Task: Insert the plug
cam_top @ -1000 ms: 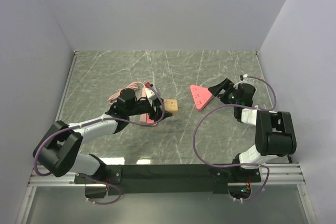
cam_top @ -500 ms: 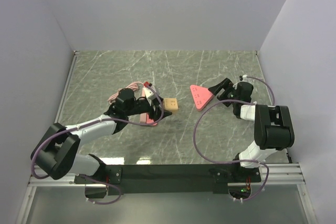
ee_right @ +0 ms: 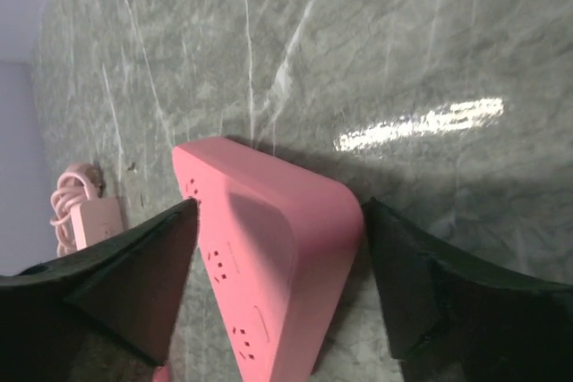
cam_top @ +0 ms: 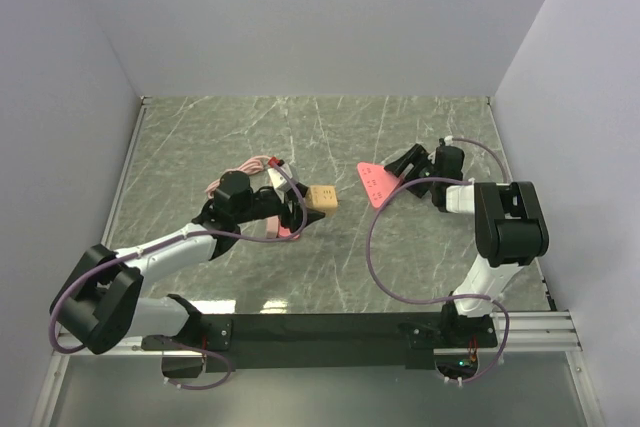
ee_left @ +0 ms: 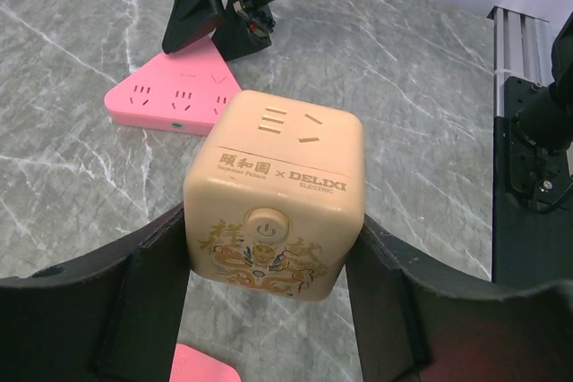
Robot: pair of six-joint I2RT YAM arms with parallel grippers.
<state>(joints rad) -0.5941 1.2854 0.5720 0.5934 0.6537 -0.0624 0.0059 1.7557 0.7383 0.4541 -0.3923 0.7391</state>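
Note:
My left gripper (cam_top: pixel 303 209) is shut on a cream cube socket adapter (cam_top: pixel 322 197) and holds it well above the table. In the left wrist view the cube (ee_left: pixel 277 190) sits between both fingers (ee_left: pixel 143 301), power button toward the camera; its prongs are hidden. A pink triangular power strip (cam_top: pixel 375 183) lies to its right. My right gripper (cam_top: pixel 405 169) is closing on that strip's right corner. In the right wrist view the strip (ee_right: pixel 269 248) fills the gap between the fingers (ee_right: pixel 421 284), socket holes facing left.
A coiled pink cable with a pink adapter block (cam_top: pixel 250 169) lies behind the left gripper, also in the right wrist view (ee_right: pixel 85 212). Another pink piece (cam_top: pixel 285 230) lies under the left gripper. Grey walls enclose the marbled table (cam_top: pixel 330 277).
My right gripper has swung down and left, and the pink strip shifted slightly left with it and looks narrower. My left gripper with the cube has barely moved.

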